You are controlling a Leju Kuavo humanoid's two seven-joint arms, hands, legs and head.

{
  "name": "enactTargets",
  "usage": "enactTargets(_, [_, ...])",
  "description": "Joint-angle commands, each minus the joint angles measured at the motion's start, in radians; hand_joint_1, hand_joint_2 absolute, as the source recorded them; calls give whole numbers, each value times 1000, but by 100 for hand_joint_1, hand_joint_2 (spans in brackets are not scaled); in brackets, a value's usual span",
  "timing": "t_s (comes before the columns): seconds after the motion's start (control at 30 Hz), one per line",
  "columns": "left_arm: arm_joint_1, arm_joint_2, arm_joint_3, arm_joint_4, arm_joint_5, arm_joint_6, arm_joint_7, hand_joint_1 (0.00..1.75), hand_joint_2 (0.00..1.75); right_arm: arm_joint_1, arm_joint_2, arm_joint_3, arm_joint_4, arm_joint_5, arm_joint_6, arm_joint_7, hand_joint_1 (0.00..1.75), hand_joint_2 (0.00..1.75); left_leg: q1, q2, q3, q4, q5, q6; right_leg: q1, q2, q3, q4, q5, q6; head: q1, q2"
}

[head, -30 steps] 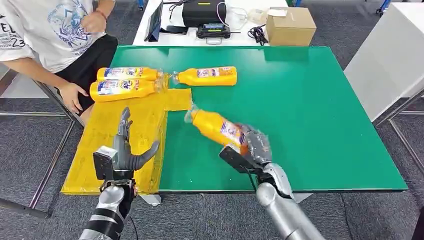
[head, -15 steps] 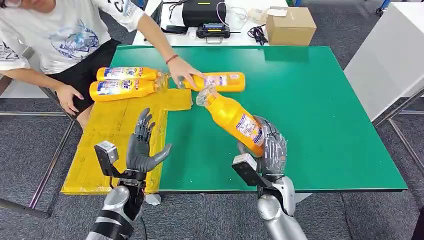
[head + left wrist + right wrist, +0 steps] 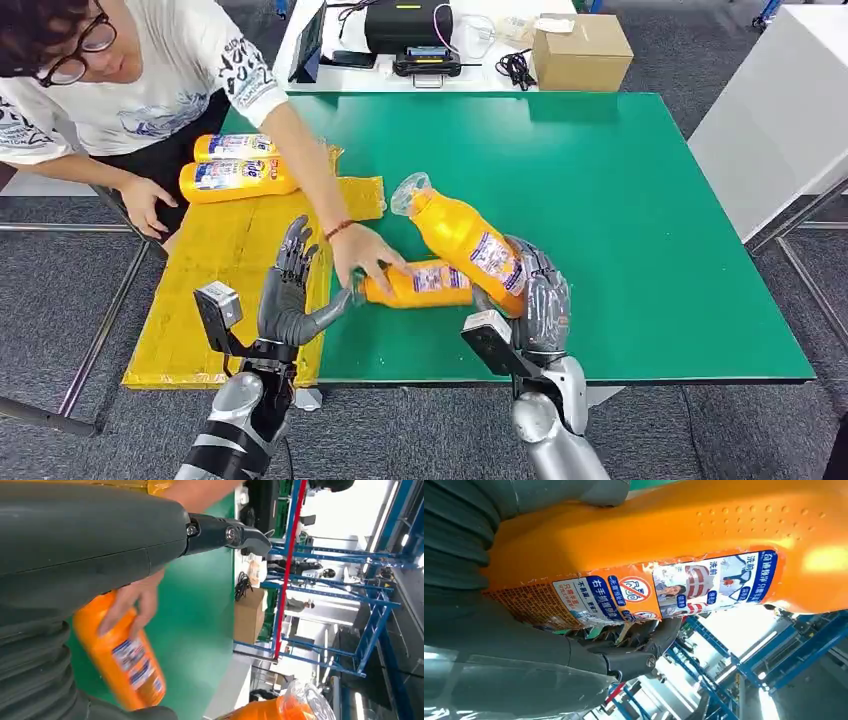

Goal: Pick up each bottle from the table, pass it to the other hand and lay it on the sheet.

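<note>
The right hand (image 3: 535, 295) grips an orange bottle (image 3: 462, 240) by its lower body, fingers wrapped around the blue-and-white label, holding it tilted above the green table (image 3: 640, 220) near the front edge (its clear cap points up and toward the yellow sheet (image 3: 215, 290)). The left hand (image 3: 290, 295) is raised over the sheet's front part with fingers spread, holding nothing. A person's hand (image 3: 362, 258) rests on a second orange bottle (image 3: 415, 284) lying flat on the table between the two robot hands. Two more bottles (image 3: 235, 165) lie side by side at the sheet's far edge.
</note>
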Motion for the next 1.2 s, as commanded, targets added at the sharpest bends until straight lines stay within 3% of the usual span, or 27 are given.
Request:
enactTargets(0.03, [-13, 21, -57, 15, 70, -94, 41, 0, 175, -19, 24, 24, 111, -6, 63, -46, 175, 175, 1, 1, 3, -1, -1, -1, 1, 0, 3, -1, -1, -1, 0, 0])
enactTargets(0.3, [-19, 21, -149, 45, 118, -169, 80, 0, 175, -71, 111, 145, 254, -59, 56, -119, 175, 175, 1, 3, 5, -1, -2, -2, 1, 3, 4, -1, -1, -2, 0, 0])
enactTargets(0.53, [-27, 20, -175, 73, 127, -183, 79, 0, 175, -122, 137, 232, 390, -60, 86, -126, 175, 175, 1, 3, 5, -2, -1, -1, 1, 2, 5, -2, -1, -2, 0, 0])
enactTargets(1.2, [-55, 17, -170, 105, 122, -156, 60, 0, 175, -168, 164, 333, 499, -99, 128, -134, 175, 175, 1, 1, 4, -1, -1, -1, 1, 0, 4, -1, -1, -2, 0, 0])
